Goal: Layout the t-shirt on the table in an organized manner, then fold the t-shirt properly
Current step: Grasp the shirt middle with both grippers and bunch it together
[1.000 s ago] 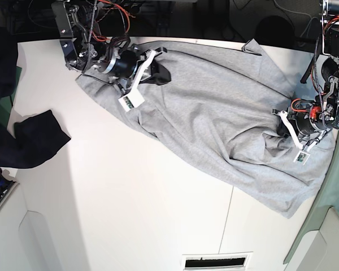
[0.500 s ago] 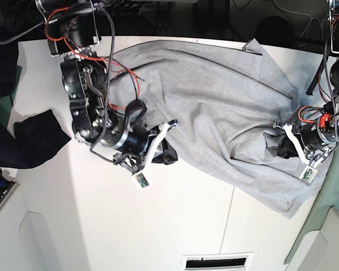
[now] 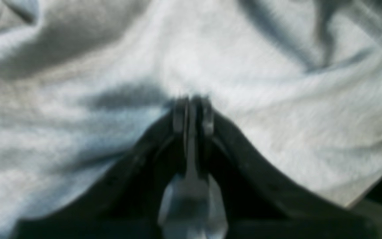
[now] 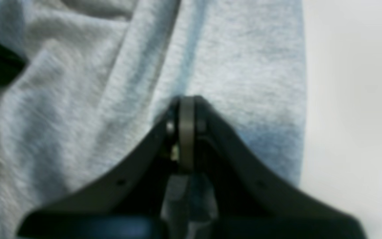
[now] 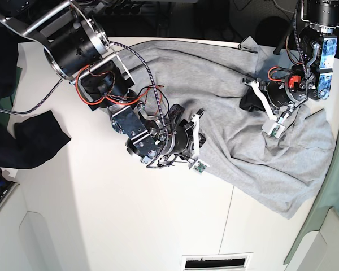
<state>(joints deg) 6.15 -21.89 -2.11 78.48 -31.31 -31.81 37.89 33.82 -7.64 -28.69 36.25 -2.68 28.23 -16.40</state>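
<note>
White table [image 5: 130, 226] under rumpled t-shirt [image 5: 231, 113].

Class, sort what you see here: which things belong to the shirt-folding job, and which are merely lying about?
Belong to the job:
- t-shirt
- table
- left gripper, shut on the t-shirt
- right gripper, shut on the t-shirt

Lying about:
- dark cloth at the table's edge

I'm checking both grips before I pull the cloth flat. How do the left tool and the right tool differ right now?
Position: in the base view the left tool is near the table's far right, the right tool near its middle.
Surroundings: bare table shows beside the right tool; only cloth surrounds the left tool.
Shared: both are shut on the t-shirt.
</note>
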